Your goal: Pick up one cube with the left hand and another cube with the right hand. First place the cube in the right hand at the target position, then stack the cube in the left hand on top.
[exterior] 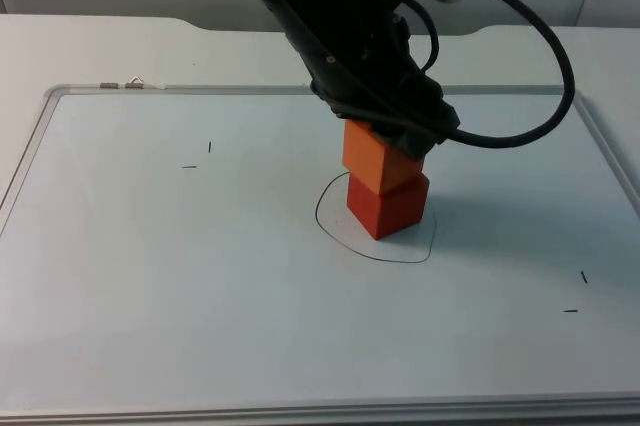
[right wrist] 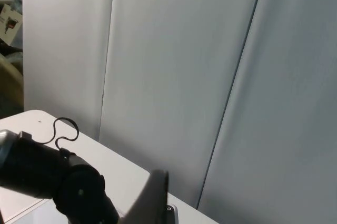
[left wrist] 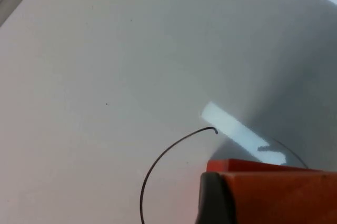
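Note:
An orange cube (exterior: 375, 161) sits on a red cube (exterior: 390, 206), turned a little and shifted toward the back left. The red cube stands inside a hand-drawn black outline (exterior: 395, 261) near the table's middle. My left gripper (exterior: 385, 131) comes down from the upper left and is shut on the orange cube, hiding its top. In the left wrist view a black fingertip (left wrist: 211, 200) presses against the orange cube (left wrist: 284, 195), with the outline (left wrist: 158, 166) beside it. My right arm waits lifted away, facing the wall; one fingertip (right wrist: 154, 195) of its gripper shows.
The white board has a raised frame (exterior: 50, 106) with a small clip (exterior: 120, 84) at its back left. Short black marks lie at the left (exterior: 209, 147) and the right (exterior: 584, 277). The grey partition wall (right wrist: 174, 77) stands behind the table.

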